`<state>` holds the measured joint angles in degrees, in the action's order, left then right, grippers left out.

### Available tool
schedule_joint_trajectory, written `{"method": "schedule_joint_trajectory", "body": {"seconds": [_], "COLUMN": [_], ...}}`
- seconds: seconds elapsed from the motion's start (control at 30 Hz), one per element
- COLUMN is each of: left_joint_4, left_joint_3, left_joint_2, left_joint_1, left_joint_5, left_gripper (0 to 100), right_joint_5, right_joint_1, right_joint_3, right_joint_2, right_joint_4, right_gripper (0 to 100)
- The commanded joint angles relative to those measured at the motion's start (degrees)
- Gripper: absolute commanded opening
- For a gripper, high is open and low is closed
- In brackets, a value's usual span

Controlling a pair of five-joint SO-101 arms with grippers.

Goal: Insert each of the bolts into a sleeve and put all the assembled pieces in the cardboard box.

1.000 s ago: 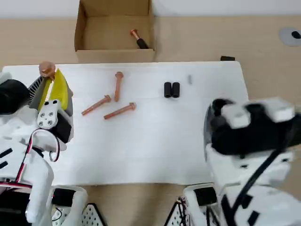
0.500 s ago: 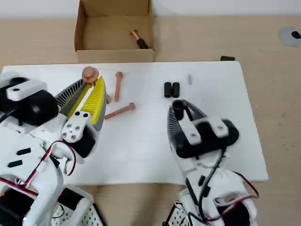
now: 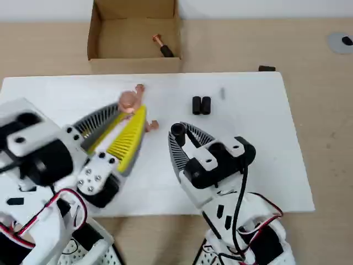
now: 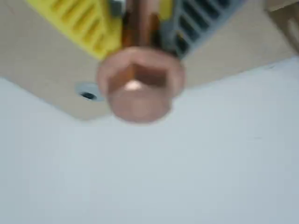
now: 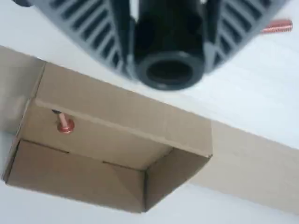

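In the high view the left tool (image 3: 131,109) sat left of centre over the white sheet (image 3: 248,116). It was pinching a copper bolt (image 3: 128,101) along its shank, with the flanged head poking out past the yellow and grey fingertips. The right tool (image 3: 177,132), just right of centre, was clamped on a black sleeve (image 3: 177,130). In the right wrist view the sleeve's open bore stood clear beyond the finger ends. Gripping each part by its sides kept the ends free, which I judged was meant for lining them up. The two parts were near each other but apart, with bare sheet between them, so the joining was not yet done.

The cardboard box (image 3: 94,33) stood open in the upper left of the frame, on the worktop (image 3: 314,72) just beyond the sheet's far edge, within easy reach for drop-offs. One assembled piece (image 3: 162,47) already lay inside, near the box's right wall.

Two spare sleeves (image 3: 201,105) lay touching side by side on the sheet, above and right of the right tool. Loose bolts (image 3: 151,125) waited beside the left tool, partly hidden by it: one end showed just above the held bolt's head, another just right of the yellow finger. They seemed to be stock for later rounds.
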<state>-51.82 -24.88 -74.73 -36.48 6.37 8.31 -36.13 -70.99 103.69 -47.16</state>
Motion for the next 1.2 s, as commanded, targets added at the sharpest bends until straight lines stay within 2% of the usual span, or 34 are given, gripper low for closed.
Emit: {"method": "schedule_joint_trajectory", "body": {"seconds": [0.0,0.07,0.3,0.53,0.9,1.07,1.17], "left_joint_4": [1.67,2.73,14.33,23.12,26.55,26.37,21.36], "left_joint_3": [-0.18,-2.37,-12.57,-21.01,-24.62,-23.74,-20.84], "left_joint_2": [0.4,0.4,0.31,0.31,0.4,0.4,0.4], "left_joint_1": [-2.55,-2.55,-2.46,-2.46,-3.34,-4.4,-4.4], "left_joint_5": [3.87,5.45,9.85,10.37,9.41,7.56,7.3], "left_gripper": [1,1,1,1,1,1,1], "right_joint_5": [0.44,0.44,4.92,4.57,4.48,4.48,4.48], "right_joint_1": [-0.84,-0.84,-0.84,-0.84,-0.84,-0.84,-0.84], "right_joint_3": [0.13,0.04,0.04,-0.04,-1.45,-2.86,-2.95], "right_joint_2": [4.79,4.79,4.79,4.79,4.7,4.62,4.35], "right_joint_4": [1.76,1.76,1.76,1.76,2.02,6.15,6.77], "right_gripper": [1.0,1.0,1.0,1.0,1.0,1.0,1.0]}}
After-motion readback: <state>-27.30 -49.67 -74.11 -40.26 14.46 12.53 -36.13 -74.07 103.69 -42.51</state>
